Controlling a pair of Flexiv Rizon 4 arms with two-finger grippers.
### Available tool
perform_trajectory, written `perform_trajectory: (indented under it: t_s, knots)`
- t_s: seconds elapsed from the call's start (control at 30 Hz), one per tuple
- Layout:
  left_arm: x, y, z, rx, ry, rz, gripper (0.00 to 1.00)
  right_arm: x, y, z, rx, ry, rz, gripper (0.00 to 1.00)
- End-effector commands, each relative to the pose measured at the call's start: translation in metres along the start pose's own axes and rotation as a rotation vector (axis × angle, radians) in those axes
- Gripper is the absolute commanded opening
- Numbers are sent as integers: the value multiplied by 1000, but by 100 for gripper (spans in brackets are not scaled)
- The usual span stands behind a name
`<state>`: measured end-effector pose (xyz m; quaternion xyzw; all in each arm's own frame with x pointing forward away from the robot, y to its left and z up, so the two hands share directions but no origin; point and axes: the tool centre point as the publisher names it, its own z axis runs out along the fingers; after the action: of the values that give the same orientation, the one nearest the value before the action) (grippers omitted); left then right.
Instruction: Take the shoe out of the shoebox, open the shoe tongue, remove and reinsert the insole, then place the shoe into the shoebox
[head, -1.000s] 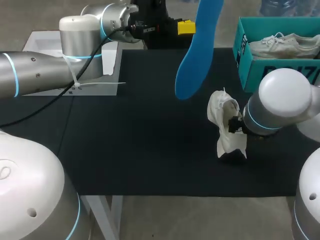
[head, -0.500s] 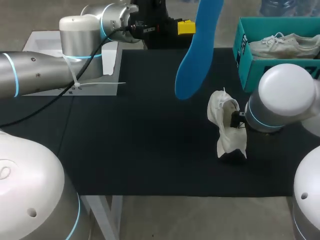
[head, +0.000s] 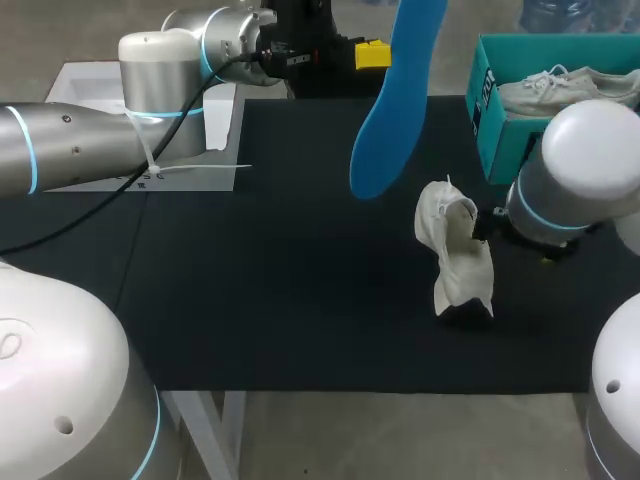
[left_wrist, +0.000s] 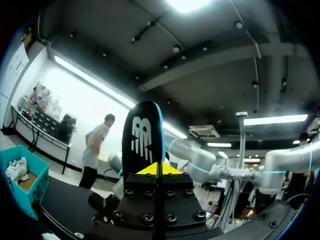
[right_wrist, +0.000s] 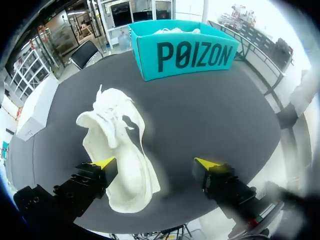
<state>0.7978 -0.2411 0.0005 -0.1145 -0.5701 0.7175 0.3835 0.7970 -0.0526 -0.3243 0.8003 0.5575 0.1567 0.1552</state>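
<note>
Shoe (head: 455, 262) stands crumpled on the black table (head: 250, 290), its long axis running away from the right hand (right_wrist: 156, 165) toward the shoebox (right_wrist: 195, 55). That hand is spread wide and holds nothing; one finger (right_wrist: 102, 165) is just beside the shoe's near end, the other well apart from it. The left hand (left_wrist: 157, 169) is pinched shut on the blue insole (head: 385, 120), which hangs nearly upright above the table, its lower tip up and to the left of the shoe. I judge reinsertion is next: the right hand, being nearer, should steady the shoe while the insole's tip comes down into the opening.
</note>
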Motion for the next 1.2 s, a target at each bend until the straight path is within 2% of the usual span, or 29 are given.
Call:
perform_trajectory:
  t_s: [0.03,0.23,0.33,0.47,0.57,0.63,0.73,0.97,1.2]
  knots:
    - [1,0,0,0,-1,0,0,-36,14,12,332,516,288,100]
    - [1,0,0,0,-1,0,0,-46,21,7,440,831,475,100]
    - [1,0,0,0,-1,0,0,-49,26,1,495,957,560,100]
    - [1,0,0,0,-1,0,0,-47,29,-8,564,1082,586,100]
    - [1,0,0,0,-1,0,0,-43,29,-13,603,1143,569,100]
    - [1,0,0,0,-1,0,0,-39,28,-16,587,1114,560,100]
    - [1,0,0,0,-1,0,0,-33,25,-19,605,1138,550,100]
    - [1,0,0,0,-1,0,0,-27,21,-22,659,1262,568,100]
    - [1,0,0,0,-1,0,0,-8,21,-38,652,1266,560,100]
